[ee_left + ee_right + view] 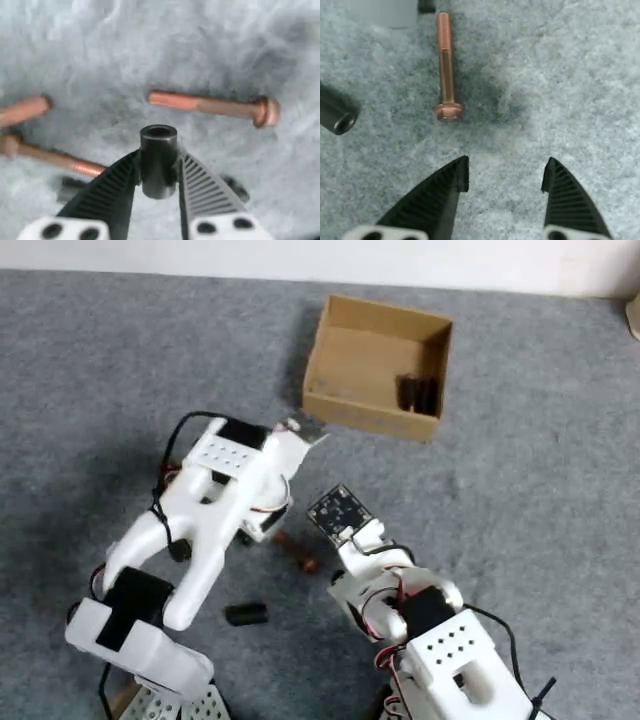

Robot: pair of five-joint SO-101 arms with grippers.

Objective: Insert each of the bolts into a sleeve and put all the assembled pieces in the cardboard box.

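Observation:
My left gripper (159, 165) is shut on a black sleeve (158, 159), held upright with its open bore facing up, just above the grey carpet. A copper bolt (212, 106) lies beyond it, and two more copper bolts (47, 156) lie to one side. My right gripper (505, 175) is open over bare carpet, a short way from a copper bolt (446, 70) with its head toward the fingers. A loose black sleeve (336, 116) lies beside that bolt. In the high view, a bolt (297, 549) lies between the two arms and a sleeve (246, 614) lies near the left arm.
The cardboard box (345, 405) stands at the back of the table with dark assembled pieces (419, 393) in its right corner. Grey carpet covers the whole table. A camera board (338, 511) sits on the right arm's wrist.

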